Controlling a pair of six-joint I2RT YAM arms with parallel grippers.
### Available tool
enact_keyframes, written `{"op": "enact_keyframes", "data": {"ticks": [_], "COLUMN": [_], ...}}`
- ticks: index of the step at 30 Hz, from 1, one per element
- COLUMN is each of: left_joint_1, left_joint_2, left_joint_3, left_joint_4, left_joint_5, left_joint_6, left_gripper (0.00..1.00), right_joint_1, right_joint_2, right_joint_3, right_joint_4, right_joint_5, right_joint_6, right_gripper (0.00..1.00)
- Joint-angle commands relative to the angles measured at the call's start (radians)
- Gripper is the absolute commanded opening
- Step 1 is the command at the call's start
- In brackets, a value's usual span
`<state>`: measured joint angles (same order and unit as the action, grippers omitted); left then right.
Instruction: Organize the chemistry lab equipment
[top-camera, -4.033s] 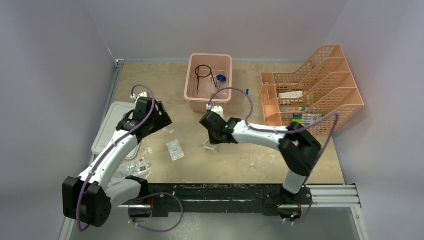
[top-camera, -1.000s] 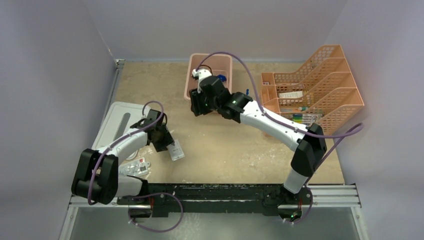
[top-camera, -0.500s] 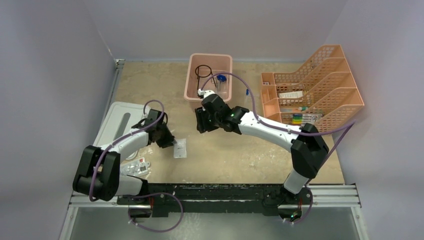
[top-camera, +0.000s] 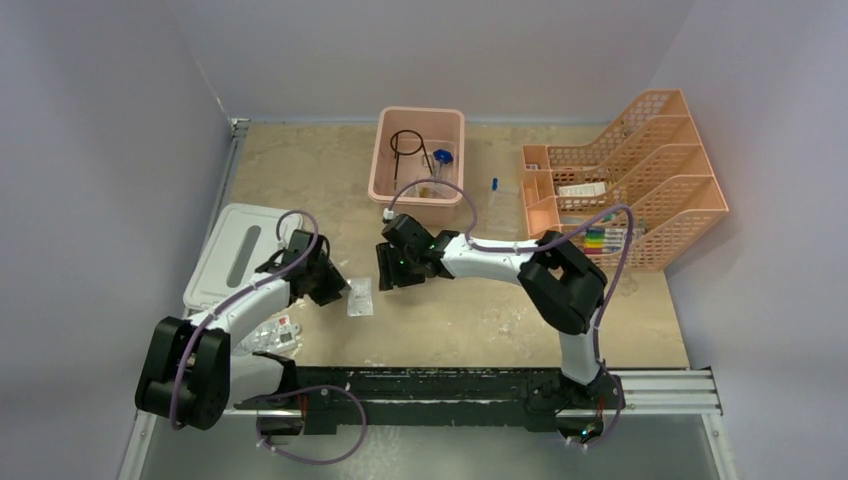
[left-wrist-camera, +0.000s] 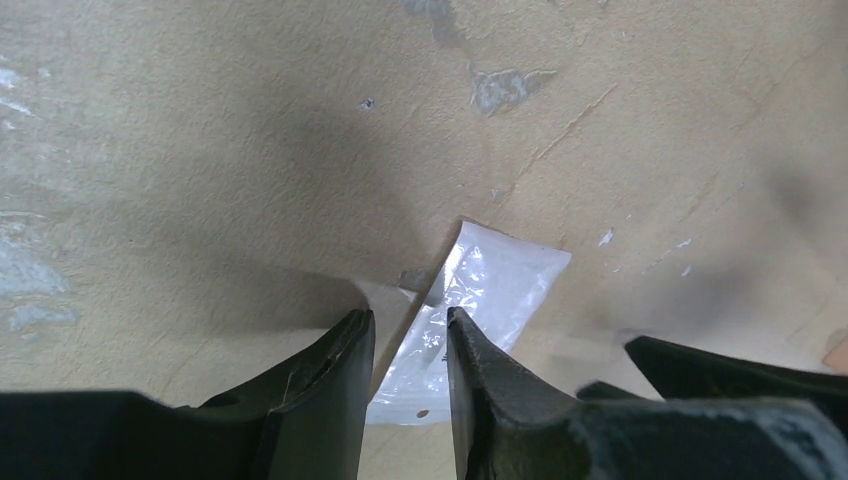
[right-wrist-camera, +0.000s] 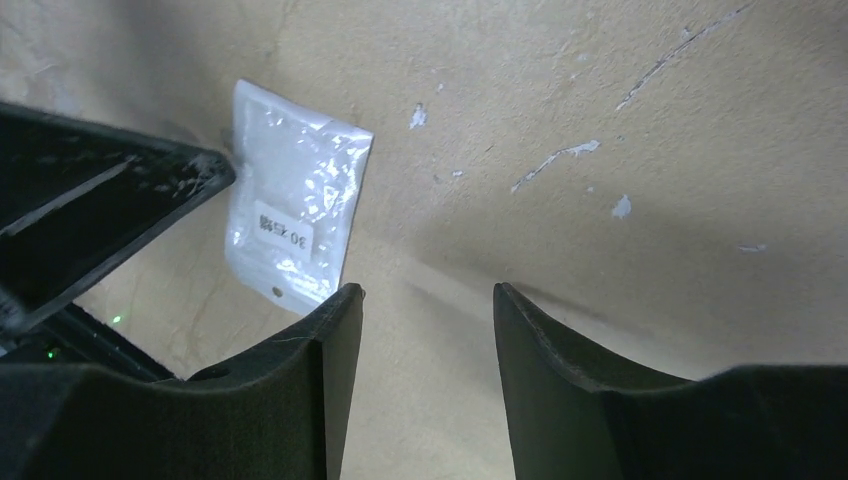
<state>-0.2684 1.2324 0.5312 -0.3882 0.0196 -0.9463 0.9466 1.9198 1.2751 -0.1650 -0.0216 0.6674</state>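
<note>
A small white packet (top-camera: 360, 297) lies flat on the tan table between my two grippers. My left gripper (top-camera: 336, 290) is low over its left end. In the left wrist view the packet (left-wrist-camera: 490, 285) shows through the narrow gap of the left gripper (left-wrist-camera: 408, 322), whose jaws stand slightly apart, not pinching it. My right gripper (top-camera: 386, 274) hovers just right of the packet, open and empty; in the right wrist view the packet (right-wrist-camera: 292, 222) lies left of the right gripper (right-wrist-camera: 427, 292). A black wire ring (top-camera: 405, 143) and blue-capped glassware (top-camera: 442, 157) rest in the pink tub (top-camera: 384, 180). A thin blue-tipped rod (top-camera: 493, 186) lies beside the tub.
The tub's white lid (top-camera: 232, 255) lies at the left edge, with more packets (top-camera: 272, 335) near the left arm's base. The orange mesh rack (top-camera: 640, 170) stands at the right, holding small items. The left gripper's finger (right-wrist-camera: 110, 215) shows close by in the right wrist view.
My right arm has swung back from the pink tub down to the packet's right side. The left gripper narrowed, then eased apart; the packet has shifted slightly right and turned.
</note>
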Motion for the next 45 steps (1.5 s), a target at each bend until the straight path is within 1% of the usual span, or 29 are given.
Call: {"op": "enact_keyframes", "data": {"ticks": [1,3,7,10,13,19,22,25,29,32,33,35,37,41,45], "left_joint_1": [0.003,0.003,0.003,0.003,0.003,0.003,0.003,0.003,0.003,0.003,0.004,0.003,0.004,0.005,0.005], "left_joint_2": [0.009,0.009,0.011,0.019,0.004,0.001,-0.003,-0.007,-0.018,-0.035,-0.043,-0.075,-0.130,-0.225,-0.237], "left_joint_3": [-0.099,-0.113,-0.129,-0.134,-0.146,-0.152,-0.156,-0.156,-0.150,-0.136,-0.125,-0.090,-0.043,0.098,0.222], "left_joint_4": [-0.019,-0.004,0.028,0.039,0.061,0.071,0.075,0.076,0.067,0.045,0.021,-0.037,-0.100,-0.208,-0.264], "left_joint_5": [0.048,0.066,0.096,0.106,0.099,0.108,0.113,0.117,0.110,0.096,0.082,0.028,-0.046,-0.200,-0.286], "left_joint_6": [-0.047,-0.053,-0.060,-0.064,-0.073,-0.074,-0.074,-0.074,-0.076,-0.071,-0.068,-0.056,-0.043,0.007,0.061], "left_gripper": [0.33,0.33,0.28,0.23,0.20,0.15,0.13,0.11,0.11,0.11,0.12,0.13,0.17,0.24,0.28], "right_joint_1": [0.016,0.019,0.023,0.022,0.023,0.023,0.023,0.022,0.023,0.023,0.023,0.023,0.023,0.022,0.021], "right_joint_2": [0.032,0.061,0.108,0.141,0.156,0.166,0.181,0.179,0.159,0.136,0.126,0.100,0.062,-0.010,-0.091], "right_joint_3": [0.071,0.094,0.126,0.134,0.129,0.121,0.132,0.131,0.118,0.114,0.115,0.121,0.122,0.132,0.167], "right_joint_4": [0.035,0.025,0.019,0.039,0.047,0.105,0.119,0.117,0.099,0.084,0.076,0.049,0.021,-0.037,-0.081], "right_joint_5": [-0.020,-0.021,-0.040,-0.100,-0.159,-0.185,-0.204,-0.202,-0.172,-0.138,-0.126,-0.099,-0.060,0.017,0.074], "right_joint_6": [0.077,0.082,0.089,0.079,0.070,0.026,0.009,0.006,0.009,0.008,0.009,-0.006,-0.025,-0.101,-0.181], "right_gripper": [0.53,0.52,0.49,0.46,0.44,0.40,0.36,0.30,0.13,0.02,0.00,0.00,0.00,0.00,0.00]}}
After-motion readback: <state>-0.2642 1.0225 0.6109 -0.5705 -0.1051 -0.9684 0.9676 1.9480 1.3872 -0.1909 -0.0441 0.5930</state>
